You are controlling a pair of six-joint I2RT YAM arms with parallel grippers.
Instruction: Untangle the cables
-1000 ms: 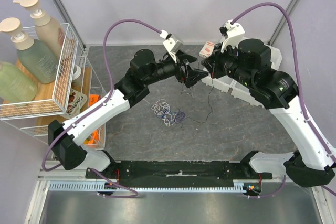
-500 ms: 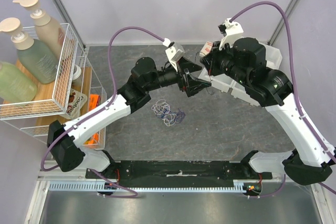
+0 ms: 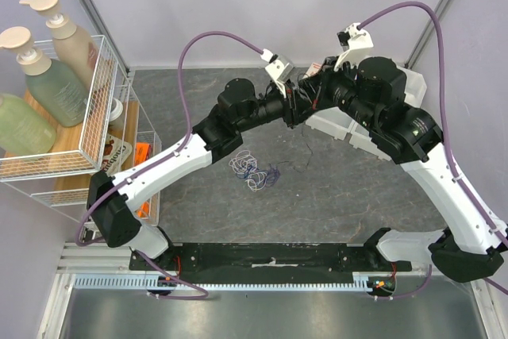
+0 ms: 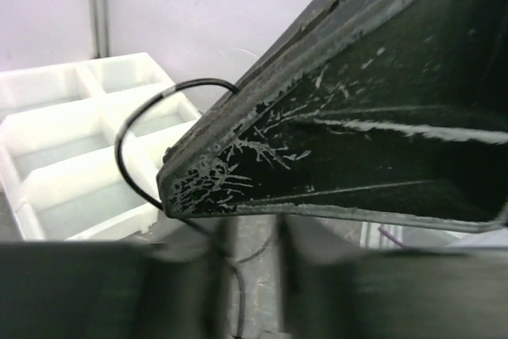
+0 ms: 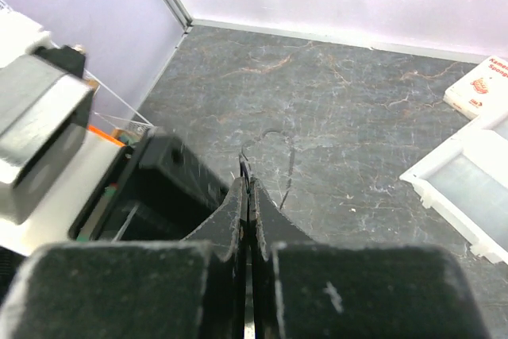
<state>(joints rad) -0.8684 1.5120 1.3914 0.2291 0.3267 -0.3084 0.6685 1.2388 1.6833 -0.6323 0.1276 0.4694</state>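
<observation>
Robot arms meet above a knot of cables on the table.

In the foreground, the loose tangle of white and dark blue cables (image 3: 252,171) lies on the grey table (image 3: 341,188), well to the left of the white tray (image 3: 352,131). Farther back, just beside the tray's left edge, the right gripper (image 5: 247,184) is pressed closed on one thin black cable (image 4: 118,147). The left gripper (image 3: 295,110) crowds against it, and I cannot tell whether it grips anything.

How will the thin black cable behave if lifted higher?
Probably floppy: the black cable hangs in slack curves below the right gripper. Likely light, being so thin. Its low end nears the tangled pile, so it may snag.
</observation>
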